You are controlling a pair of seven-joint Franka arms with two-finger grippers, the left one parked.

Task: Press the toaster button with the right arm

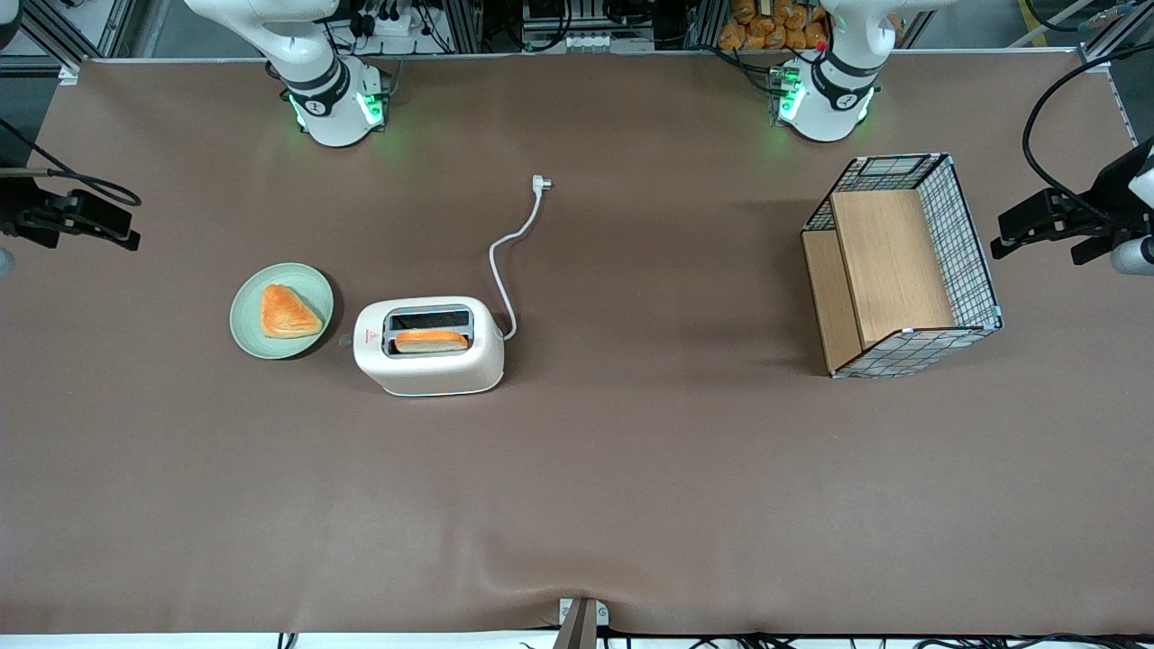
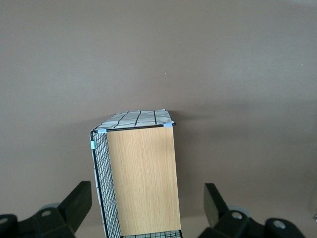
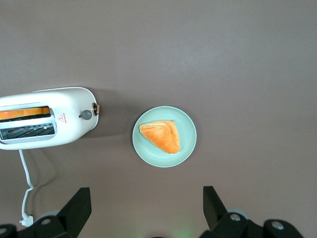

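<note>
End effector (image 3: 146, 213) open; toaster button (image 3: 86, 115) faces plate (image 3: 188, 148).

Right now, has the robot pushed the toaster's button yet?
Not yet. Bread sits in the toaster, but the toaster button is untouched. The gripper hangs open above the table, near the green plate and touching nothing. Reaching the button and pressing it are left.

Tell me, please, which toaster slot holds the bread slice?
The toaster slot nearer the front camera holds the slice; its other slot is empty. The open pincer hovers high above the plate.
</note>
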